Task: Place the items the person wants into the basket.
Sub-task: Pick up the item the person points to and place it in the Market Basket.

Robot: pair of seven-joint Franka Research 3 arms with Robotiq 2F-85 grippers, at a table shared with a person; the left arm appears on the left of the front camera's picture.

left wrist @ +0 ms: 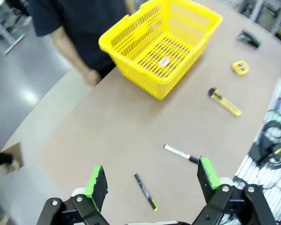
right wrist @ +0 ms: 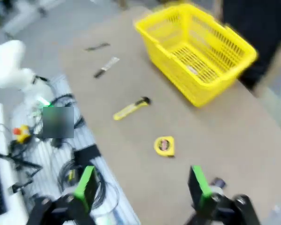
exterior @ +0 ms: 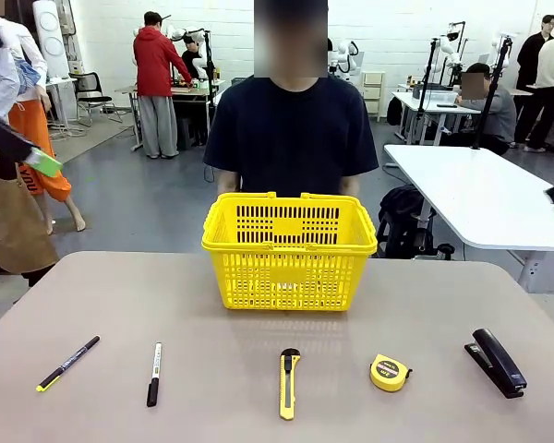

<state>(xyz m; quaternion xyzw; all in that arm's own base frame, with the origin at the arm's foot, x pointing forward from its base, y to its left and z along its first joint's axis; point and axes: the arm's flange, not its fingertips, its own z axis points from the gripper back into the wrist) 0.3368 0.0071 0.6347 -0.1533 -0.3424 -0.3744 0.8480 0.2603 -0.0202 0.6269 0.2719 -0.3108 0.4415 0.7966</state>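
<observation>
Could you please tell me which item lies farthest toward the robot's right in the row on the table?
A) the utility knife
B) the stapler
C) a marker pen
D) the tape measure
B: in the front view the stapler lies at the right end of the row, beyond the tape measure and the utility knife.

Yellow basket (exterior: pixel 289 251) stands far centre on the table (exterior: pixel 166 314), the person (exterior: pixel 291 134) behind it. Near row, left to right: black-and-yellow marker (exterior: pixel 67 364), white-and-black marker (exterior: pixel 154 374), utility knife (exterior: pixel 289 383), tape measure (exterior: pixel 389 372), stapler (exterior: pixel 495 363)
</observation>
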